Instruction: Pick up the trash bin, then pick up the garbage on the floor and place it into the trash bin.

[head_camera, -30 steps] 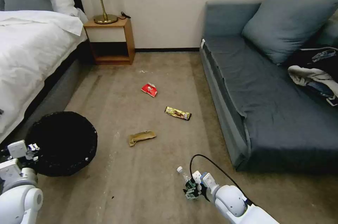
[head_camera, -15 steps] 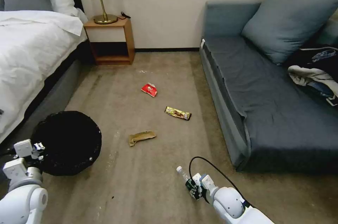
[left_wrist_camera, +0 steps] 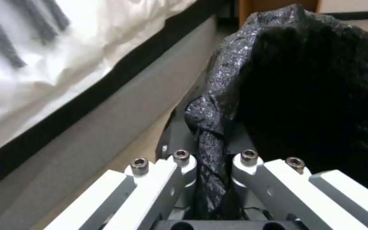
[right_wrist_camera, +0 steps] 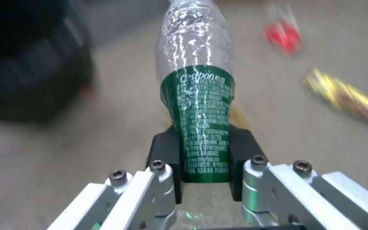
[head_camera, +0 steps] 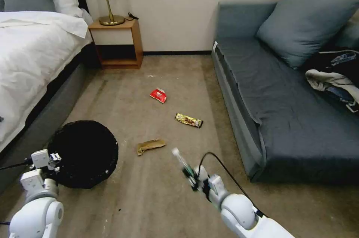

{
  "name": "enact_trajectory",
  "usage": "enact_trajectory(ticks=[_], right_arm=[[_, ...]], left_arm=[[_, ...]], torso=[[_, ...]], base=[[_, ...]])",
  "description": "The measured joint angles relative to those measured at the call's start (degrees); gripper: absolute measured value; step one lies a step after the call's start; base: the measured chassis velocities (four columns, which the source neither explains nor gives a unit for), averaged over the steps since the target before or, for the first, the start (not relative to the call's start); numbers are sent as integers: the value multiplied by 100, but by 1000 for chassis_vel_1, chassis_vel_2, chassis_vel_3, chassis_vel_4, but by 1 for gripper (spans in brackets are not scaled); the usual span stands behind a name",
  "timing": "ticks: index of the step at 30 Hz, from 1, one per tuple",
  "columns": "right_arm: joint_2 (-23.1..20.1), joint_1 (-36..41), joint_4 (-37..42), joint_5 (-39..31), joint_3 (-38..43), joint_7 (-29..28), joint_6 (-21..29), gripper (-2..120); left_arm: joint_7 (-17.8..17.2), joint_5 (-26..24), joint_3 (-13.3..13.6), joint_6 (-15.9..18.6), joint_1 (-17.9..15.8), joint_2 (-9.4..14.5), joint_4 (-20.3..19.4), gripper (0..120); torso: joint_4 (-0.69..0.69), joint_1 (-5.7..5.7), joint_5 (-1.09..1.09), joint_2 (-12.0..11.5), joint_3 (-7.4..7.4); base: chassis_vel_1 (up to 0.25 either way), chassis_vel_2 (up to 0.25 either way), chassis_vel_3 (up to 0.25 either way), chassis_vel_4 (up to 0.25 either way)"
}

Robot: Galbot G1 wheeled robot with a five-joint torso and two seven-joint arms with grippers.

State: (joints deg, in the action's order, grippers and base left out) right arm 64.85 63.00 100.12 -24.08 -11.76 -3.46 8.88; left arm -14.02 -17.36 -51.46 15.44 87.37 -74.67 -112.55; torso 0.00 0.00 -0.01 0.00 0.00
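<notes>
- A worn beige carpet (head_camera: 157,200) is laid across the floor.
- A plain cream wall (head_camera: 175,9) is seen behind.
- A white-sheeted bed (head_camera: 30,58) is placed left.
- A wooden nightstand (head_camera: 116,43) is topped by a brass lamp (head_camera: 108,6).
- A blue-grey sofa (head_camera: 291,118) with a cushion (head_camera: 306,24) is set right.

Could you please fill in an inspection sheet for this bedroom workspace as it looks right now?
Surface: beige carpet, faintly stained.
Job's things: trash bin beside the bed; bottle held; red packet, gold wrapper, brown paper on the floor.
Clutter: clothes heap on the sofa.
Grippers: left gripper clamps the bin's bag rim; right gripper grips the bottle.
Cables: black cable loops over the right arm.
Surroundings: bed, nightstand, lamp, sofa.
</notes>
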Motion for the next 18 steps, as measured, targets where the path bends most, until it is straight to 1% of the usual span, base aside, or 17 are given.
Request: enact_trajectory(ticks=[1, 3, 4, 5, 6, 7, 8, 9, 10, 13, 18], right_arm=[[65, -127, -64, -109, -130, -4, -298, 20], [254, -510, -433, -329, -496, 49, -1038, 20], [254, -510, -433, -329, -496, 49, -1038, 20], [391, -768, -683, -455, -669, 154, -1376, 20], [449, -862, -782, -505, -731, 201, -1486, 20], [449, -862, -782, -505, -731, 201, -1486, 20], [797, -1428, -1381, -681, -1018, 553, -1985, 20], [965, -1693, -1662, -718, -1156, 731, -2182, 20], [965, -1693, -1662, -718, -1156, 731, -2182, 20], [1105, -2037, -1941, -804, -1367, 925, -2379, 20], [1169, -2263, -2055, -861, -1672, 989, -2431, 20]], left_arm=[[0, 15, 33, -1, 2, -16, -13, 5], [1, 68, 104, -16, 3, -62, -43, 5], [1, 68, 104, -16, 3, -62, -43, 5], [7, 94, 138, -20, 2, -90, -58, 5], [12, 102, 151, -21, 2, -98, -62, 5], [12, 102, 151, -21, 2, -98, -62, 5], [47, 120, 207, -24, 8, -142, -97, 5], [76, 120, 224, -30, 12, -155, -108, 5], [76, 120, 224, -30, 12, -155, -108, 5], [127, 120, 237, -36, 15, -184, -147, 5], [160, 114, 244, -37, 9, -214, -191, 5]], torso=[[0, 0, -1, 0, 0], [-1, 0, 1, 0, 1], [-1, 0, 1, 0, 1], [0, 0, -2, 0, 0], [0, 0, -1, 0, 0], [0, 0, -1, 0, 0], [1, 0, -1, 0, 0], [0, 0, 1, 0, 1], [0, 0, 1, 0, 1], [0, 0, 0, -1, 0], [0, 0, 0, 0, 0]], base=[[0, 0, 0, 0], [0, 0, 0, 0], [0, 0, 0, 0], [0, 0, 0, 0], [0, 0, 0, 0], [0, 0, 0, 0], [0, 0, 0, 0], [0, 0, 0, 0], [0, 0, 0, 0], [0, 0, 0, 0], [0, 0, 0, 0]])
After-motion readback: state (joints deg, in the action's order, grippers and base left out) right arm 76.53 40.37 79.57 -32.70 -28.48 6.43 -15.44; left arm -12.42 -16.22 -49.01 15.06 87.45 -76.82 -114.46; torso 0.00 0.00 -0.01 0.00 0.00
